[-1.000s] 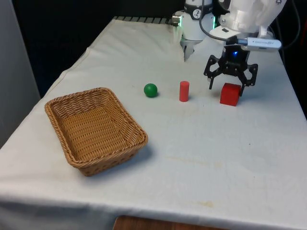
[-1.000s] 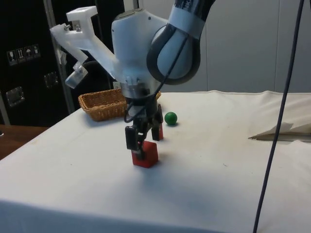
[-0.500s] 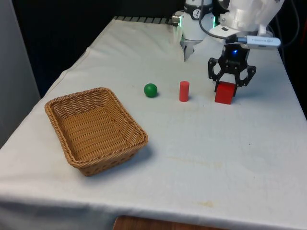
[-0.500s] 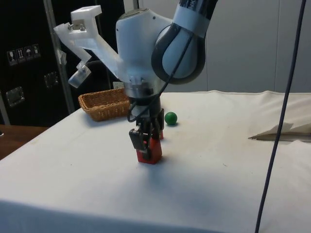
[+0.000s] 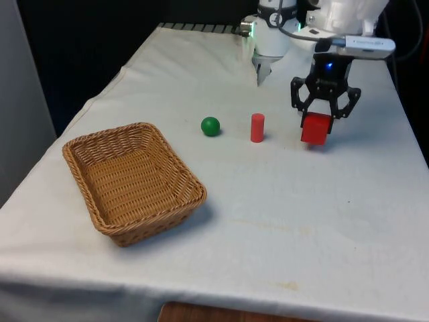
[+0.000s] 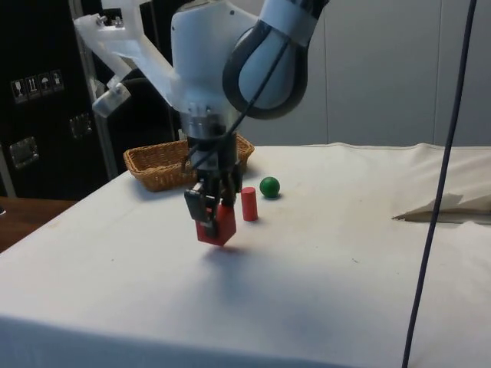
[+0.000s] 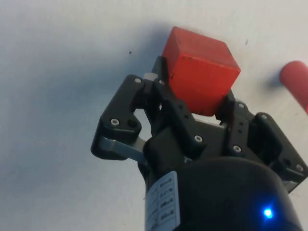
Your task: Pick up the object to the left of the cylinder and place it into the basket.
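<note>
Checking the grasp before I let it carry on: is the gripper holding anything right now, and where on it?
Yes. The gripper holds the red cube, fingers clamped on two opposite side faces, with the cube lifted off the cloth.

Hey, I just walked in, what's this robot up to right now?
The robot's hand is shut on a red cube and holds it just above the white tablecloth, tilted a little in the side view. A red cylinder and a green ball stand on the cloth towards the front view's left of it. The wicker basket sits further that way, with nothing in it.
</note>
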Robot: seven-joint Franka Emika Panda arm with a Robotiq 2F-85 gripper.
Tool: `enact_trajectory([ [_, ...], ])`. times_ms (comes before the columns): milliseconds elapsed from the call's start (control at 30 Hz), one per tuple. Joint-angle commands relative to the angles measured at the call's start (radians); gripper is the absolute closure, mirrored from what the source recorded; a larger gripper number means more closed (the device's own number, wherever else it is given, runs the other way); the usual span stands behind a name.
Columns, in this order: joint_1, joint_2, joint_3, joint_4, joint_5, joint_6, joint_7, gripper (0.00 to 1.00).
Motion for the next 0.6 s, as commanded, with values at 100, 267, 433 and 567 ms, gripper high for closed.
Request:
enact_trajectory([
  [100, 0.001, -0.003, -0.01, 0.018, -0.008, -0.012, 0.003, 0.97],
  [267, -0.012, -0.003, -0.017, 0.051, -0.005, -0.019, -0.01, 0.97],
  [433, -0.021, -0.001, -0.026, 0.075, -0.001, -0.024, -0.025, 0.97],
  [567, -0.032, -0.001, -0.035, 0.101, 0.001, -0.031, -0.041, 0.97],
])
